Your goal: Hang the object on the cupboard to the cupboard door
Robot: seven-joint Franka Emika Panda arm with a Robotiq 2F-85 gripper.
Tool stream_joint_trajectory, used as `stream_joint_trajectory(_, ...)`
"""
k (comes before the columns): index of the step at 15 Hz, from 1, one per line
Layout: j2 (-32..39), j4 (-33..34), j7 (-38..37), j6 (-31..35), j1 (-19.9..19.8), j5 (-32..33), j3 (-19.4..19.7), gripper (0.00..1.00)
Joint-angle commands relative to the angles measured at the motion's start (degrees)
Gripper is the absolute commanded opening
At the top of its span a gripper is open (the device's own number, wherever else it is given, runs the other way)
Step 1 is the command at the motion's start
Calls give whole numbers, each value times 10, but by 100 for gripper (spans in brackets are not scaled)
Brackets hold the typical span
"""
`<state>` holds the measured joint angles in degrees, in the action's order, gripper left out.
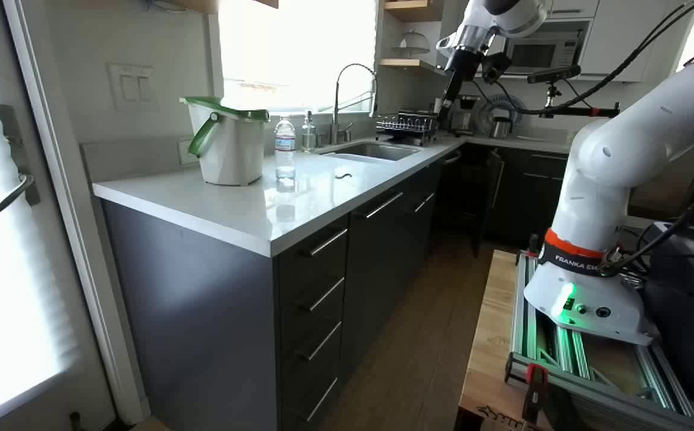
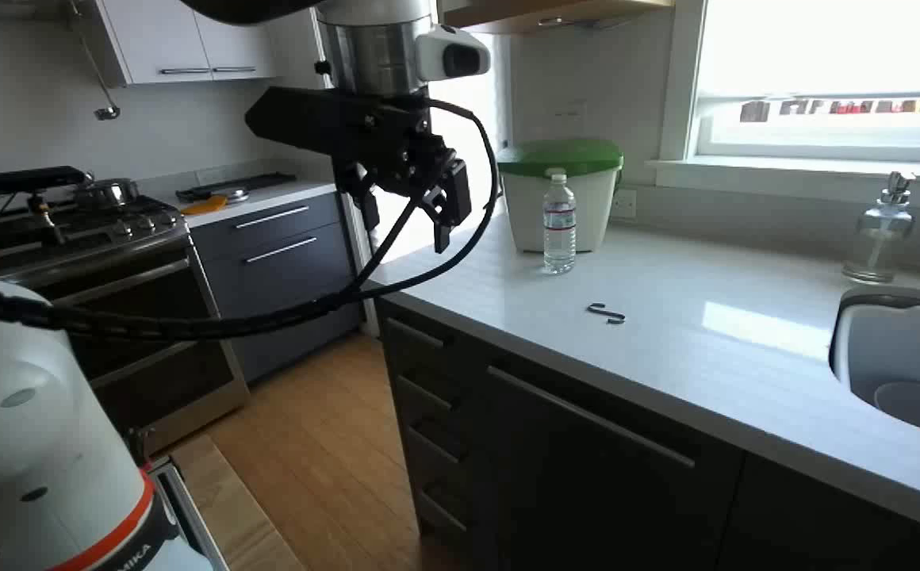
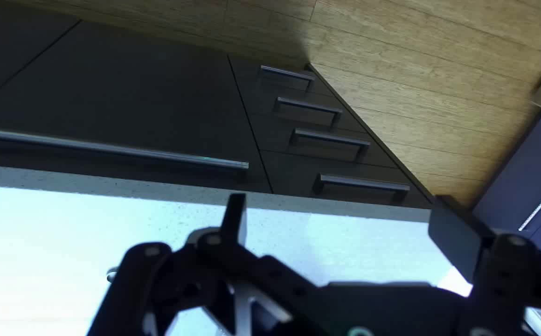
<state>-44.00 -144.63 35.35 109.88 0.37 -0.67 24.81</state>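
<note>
A small dark S-shaped hook [image 2: 607,313] lies flat on the white worktop [image 2: 690,381] of the dark grey cupboard [image 2: 603,476]. The hook also shows in an exterior view [image 1: 343,176]. In the wrist view only one end of the hook [image 3: 112,274] peeks out beside the left finger. The cupboard door has a long silver bar handle [image 2: 591,416], which also shows in the wrist view [image 3: 112,148]. My gripper [image 2: 406,228] is open and empty, high above the worktop's front edge and apart from the hook. In the wrist view nothing stands between its fingers [image 3: 340,210].
A white bucket with a green lid [image 1: 231,143] and a water bottle [image 2: 559,230] stand on the worktop beyond the hook. A soap dispenser [image 2: 879,230], a sink [image 1: 377,151] and a dish rack [image 1: 407,124] lie farther along. A black cable [image 2: 270,323] loops from the arm.
</note>
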Motion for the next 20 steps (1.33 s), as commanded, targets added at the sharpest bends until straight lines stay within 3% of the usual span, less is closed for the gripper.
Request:
stream_joint_trajectory(1, 5, 1, 9, -1, -14, -10, -11, 100)
stream_joint_trajectory(8, 5, 1, 9, -1, -14, -10, -11, 100)
stream_joint_trajectory(10, 39, 15, -92, 16, -25, -33, -45, 100)
stream_joint_trajectory(15, 121, 69, -256, 52, -36, -44, -111, 100)
stream_joint_trajectory(20, 221, 119, -382, 105, -72, -35, -139, 100)
